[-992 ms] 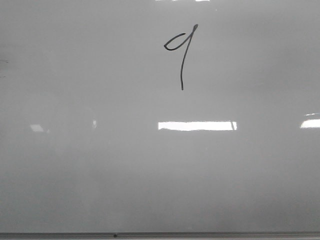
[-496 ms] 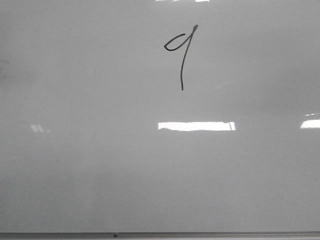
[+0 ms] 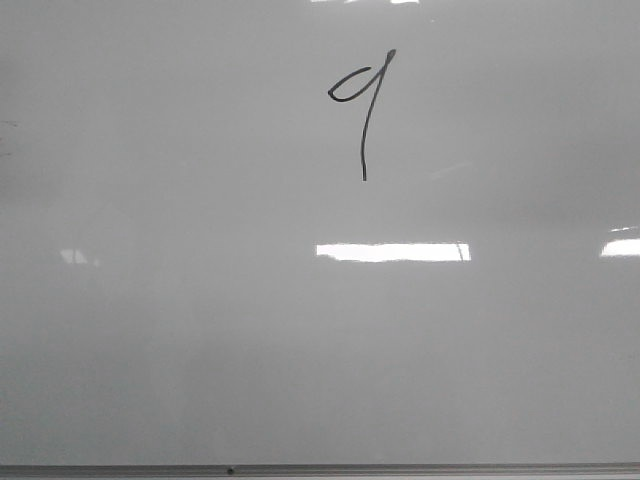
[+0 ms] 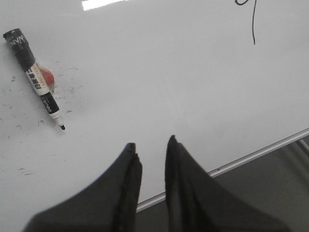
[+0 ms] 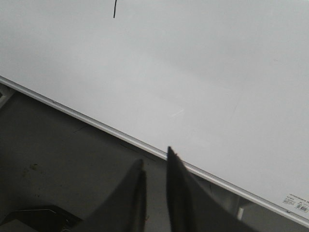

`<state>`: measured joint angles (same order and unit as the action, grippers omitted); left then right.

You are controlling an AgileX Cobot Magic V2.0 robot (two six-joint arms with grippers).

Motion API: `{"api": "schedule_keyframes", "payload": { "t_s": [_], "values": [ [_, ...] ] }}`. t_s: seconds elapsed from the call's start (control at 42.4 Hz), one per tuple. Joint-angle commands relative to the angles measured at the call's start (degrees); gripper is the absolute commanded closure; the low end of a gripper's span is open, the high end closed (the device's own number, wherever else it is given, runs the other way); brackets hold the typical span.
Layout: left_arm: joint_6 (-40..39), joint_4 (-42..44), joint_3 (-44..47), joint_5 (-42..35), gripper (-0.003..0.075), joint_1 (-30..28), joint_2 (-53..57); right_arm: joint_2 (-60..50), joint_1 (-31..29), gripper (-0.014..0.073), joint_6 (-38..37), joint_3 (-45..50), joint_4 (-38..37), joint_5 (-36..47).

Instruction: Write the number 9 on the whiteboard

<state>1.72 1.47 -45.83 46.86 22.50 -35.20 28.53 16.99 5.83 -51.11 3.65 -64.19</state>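
Near the top centre of the whiteboard (image 3: 200,350), in the front view, sits the number 9 (image 3: 364,110), a thin black hand-drawn digit. Its small flattened loop points left, and its long, slightly curved tail runs straight down, so its long axis is vertical. A grey frame edges the board's bottom. No arm shows in this view. Seen from the left wrist, the left gripper (image 4: 150,145) hovers above the board near its frame, jaws slightly parted and holding nothing. A black-capped marker (image 4: 34,77) lies loose on the board, well apart, tip uncapped, amid small black smudges. The right gripper (image 5: 155,157) hangs just outside the frame, jaws narrowly parted, empty.
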Motion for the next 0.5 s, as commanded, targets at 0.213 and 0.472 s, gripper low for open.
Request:
{"api": "schedule_keyframes", "payload": {
  "t_s": [0.213, 0.472],
  "values": [
    [-0.2, -1.1, -1.6, -5.2, 0.0739, 0.4, -0.1, 0.3, -0.5, 0.0662, -0.1, -1.1, -0.2, 3.2],
    [-0.2, -1.1, -1.6, -5.2, 0.0739, 0.4, -0.1, 0.3, -0.5, 0.0662, -0.1, -1.1, -0.2, 3.2]
  ]
}}
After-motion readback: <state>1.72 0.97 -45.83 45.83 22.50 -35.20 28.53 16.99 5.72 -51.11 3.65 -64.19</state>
